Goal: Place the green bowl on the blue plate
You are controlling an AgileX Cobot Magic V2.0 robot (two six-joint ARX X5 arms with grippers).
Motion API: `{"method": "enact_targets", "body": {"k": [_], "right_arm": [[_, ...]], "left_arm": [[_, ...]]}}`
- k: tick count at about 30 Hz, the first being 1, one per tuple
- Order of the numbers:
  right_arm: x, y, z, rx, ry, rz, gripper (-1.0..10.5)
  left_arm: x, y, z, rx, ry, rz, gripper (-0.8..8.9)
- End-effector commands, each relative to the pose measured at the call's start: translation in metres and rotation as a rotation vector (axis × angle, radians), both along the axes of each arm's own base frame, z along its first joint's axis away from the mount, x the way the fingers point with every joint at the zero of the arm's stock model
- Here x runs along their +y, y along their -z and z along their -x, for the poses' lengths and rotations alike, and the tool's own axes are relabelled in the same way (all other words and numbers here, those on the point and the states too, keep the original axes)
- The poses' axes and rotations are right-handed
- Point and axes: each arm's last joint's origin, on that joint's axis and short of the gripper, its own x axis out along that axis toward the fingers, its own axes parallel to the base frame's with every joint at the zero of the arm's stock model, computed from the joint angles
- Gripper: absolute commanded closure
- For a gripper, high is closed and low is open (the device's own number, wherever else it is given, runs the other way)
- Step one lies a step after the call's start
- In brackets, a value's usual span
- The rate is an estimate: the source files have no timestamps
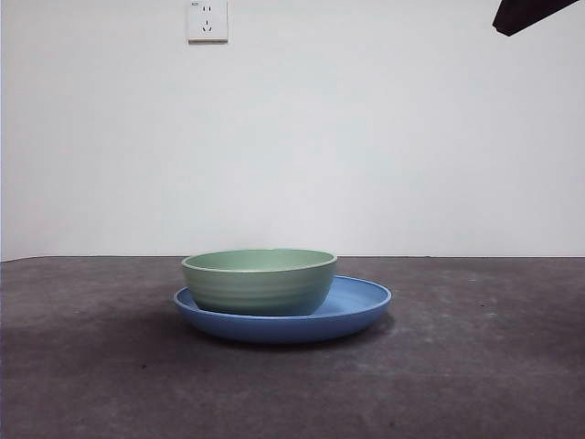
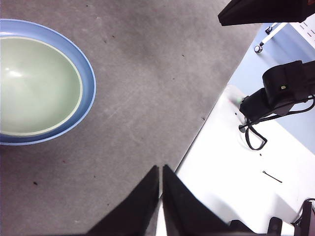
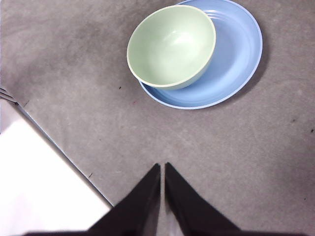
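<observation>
Green bowl (image 1: 259, 281) seated upright inside the blue plate (image 1: 361, 306), resting on the plate's floor and set off-centre, hard against one side of the rim; the opposite side of the plate left as a broad bare crescent. Bowl interior empty, glossy, with a paler rim; faint horizontal ridges visible on its outer wall in the front view. Plate lying flat on the dark grey table (image 1: 475, 366), low rim intact all round where visible.

Right gripper (image 3: 162, 169) raised above the table, well apart from the plate, touching nothing; jaws pressed together with only a hairline slit between the tips, nothing held. Bowl (image 3: 171, 45) and plate (image 3: 231, 59) both fully in its wrist view.

Left gripper (image 2: 161, 171) likewise raised clear of the plate, near the table edge, jaws closed tip to tip and empty. Bowl (image 2: 37, 86) and plate (image 2: 87, 78) partly cut off in that view. Black robot arm base (image 2: 280, 91) with a looped cable seen beyond the table edge, on a white surface.

White wall socket (image 1: 207, 20) on the wall above and behind the plate. Black arm tip (image 1: 535, 14) at the upper corner of the front view, far from the plate; it is the right arm.
</observation>
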Motion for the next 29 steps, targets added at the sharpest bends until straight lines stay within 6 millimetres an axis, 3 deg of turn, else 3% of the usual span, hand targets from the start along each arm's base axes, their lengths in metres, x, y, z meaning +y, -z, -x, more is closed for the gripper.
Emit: {"method": "enact_targets", "body": {"k": [1,13,18,22,26,29], "right_arm": [[0.002,-0.004,-0.001,-0.020,-0.014,-0.003,9.4],[0.002,-0.004,-0.001,-0.020,-0.014,-0.003,9.4],[0.002,-0.004,-0.001,-0.020,-0.014,-0.003,9.4],[0.002,-0.004,-0.001,-0.020,-0.014,-0.003,9.4],[0.002,-0.004,-0.001,-0.020,-0.014,-0.003,9.4],[0.002,-0.005,-0.001,-0.021,-0.014,-0.003,9.4]], "left_arm": [[-0.002,-0.002,-0.001,-0.012,0.019,0.007,8.04],[0.005,-0.008,0.005,-0.050,-0.005,0.030,8.04],[0.026,-0.029,0.007,-0.408,-0.080,0.097,8.04],[0.051,-0.038,0.010,-0.762,-0.284,0.138,8.04],[0.073,-0.021,0.021,-1.015,-0.602,0.084,8.04],[0.084,0.004,0.032,-1.076,-0.813,0.019,8.04]]}}
